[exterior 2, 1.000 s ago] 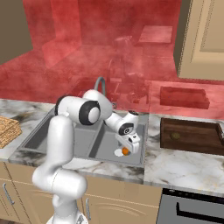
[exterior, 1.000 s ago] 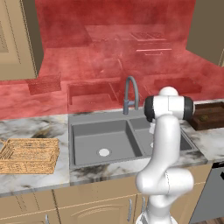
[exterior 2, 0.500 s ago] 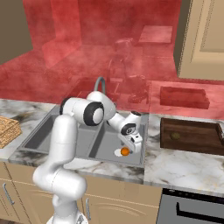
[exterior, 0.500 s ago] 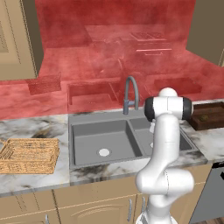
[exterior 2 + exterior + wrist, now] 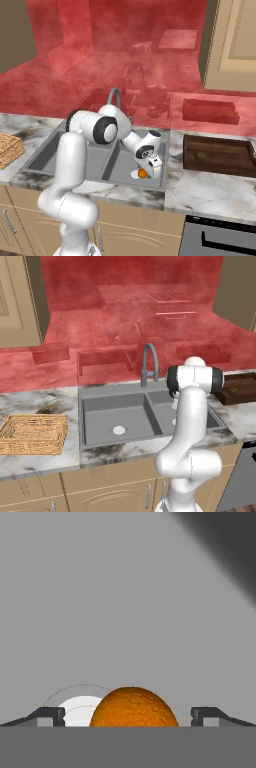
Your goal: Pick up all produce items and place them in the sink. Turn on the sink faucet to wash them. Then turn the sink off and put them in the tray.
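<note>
Hand view — hand [image 5: 128,716] spread wide, low in sink [image 5: 125,602], straddling orange piece [image 5: 133,707].

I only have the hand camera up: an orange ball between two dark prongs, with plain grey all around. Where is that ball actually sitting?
Observer: The orange piece lies in the right basin of the sink, with the open gripper reaching down over it.
Operator: Is there any other produce around?
Observer: Yes, a dark olive piece sits in the wooden tray on the counter to the right of the sink.
Operator: And where is the tray they should end up in?
Observer: The wicker tray stands on the counter to the left of the sink, and I see nothing in it.
</note>
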### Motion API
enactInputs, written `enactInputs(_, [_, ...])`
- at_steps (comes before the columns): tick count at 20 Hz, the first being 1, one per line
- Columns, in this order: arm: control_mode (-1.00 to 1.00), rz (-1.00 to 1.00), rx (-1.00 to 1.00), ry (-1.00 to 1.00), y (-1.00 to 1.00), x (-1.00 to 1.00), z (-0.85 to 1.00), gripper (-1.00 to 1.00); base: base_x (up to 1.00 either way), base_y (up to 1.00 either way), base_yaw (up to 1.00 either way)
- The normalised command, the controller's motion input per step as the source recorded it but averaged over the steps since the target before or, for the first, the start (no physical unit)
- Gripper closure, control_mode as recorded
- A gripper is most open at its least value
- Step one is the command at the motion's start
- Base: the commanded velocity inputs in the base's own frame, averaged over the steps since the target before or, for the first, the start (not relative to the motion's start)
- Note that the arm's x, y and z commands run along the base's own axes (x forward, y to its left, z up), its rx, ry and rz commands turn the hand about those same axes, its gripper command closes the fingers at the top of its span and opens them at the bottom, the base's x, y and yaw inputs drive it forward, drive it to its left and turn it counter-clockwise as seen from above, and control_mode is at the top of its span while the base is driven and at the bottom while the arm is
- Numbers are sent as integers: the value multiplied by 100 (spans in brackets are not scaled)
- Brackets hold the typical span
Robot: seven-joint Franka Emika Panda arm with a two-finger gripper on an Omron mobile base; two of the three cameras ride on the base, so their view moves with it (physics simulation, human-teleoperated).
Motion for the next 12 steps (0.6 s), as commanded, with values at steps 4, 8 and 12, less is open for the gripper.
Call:
enactInputs(4, [-100, 0, 0, -3, 6, -14, 0, -100, 0, 0, 0])
enactInputs(8, [-100, 0, 0, 0, 15, -4, -3, 100, 0, 0, 0])
enactInputs(12, [-100, 0, 0, 0, 2, 0, 0, 100, 0, 0, 0])
